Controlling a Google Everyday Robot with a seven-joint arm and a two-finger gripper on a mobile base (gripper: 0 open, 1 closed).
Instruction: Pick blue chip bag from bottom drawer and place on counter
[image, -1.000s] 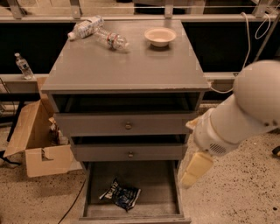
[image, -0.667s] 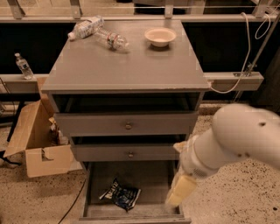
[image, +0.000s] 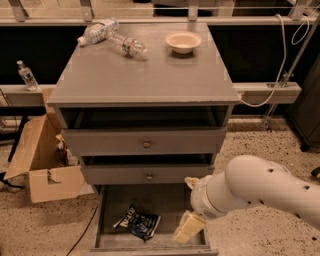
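The blue chip bag (image: 138, 223) lies crumpled on the floor of the open bottom drawer (image: 110, 200), left of its middle. My gripper (image: 188, 228) hangs from the white arm over the right part of that drawer, to the right of the bag and apart from it. The grey counter (image: 145, 75) tops the cabinet above.
Two clear plastic bottles (image: 112, 37) and a white bowl (image: 183, 42) lie at the back of the counter. The two upper drawers (image: 145, 145) stand slightly open. An open cardboard box (image: 40, 160) sits on the floor at the left. A ledge holds a small bottle (image: 26, 75).
My arm has swung down and to the left, bringing the gripper from beside the drawer's right edge to over its right part. The bag has not moved.
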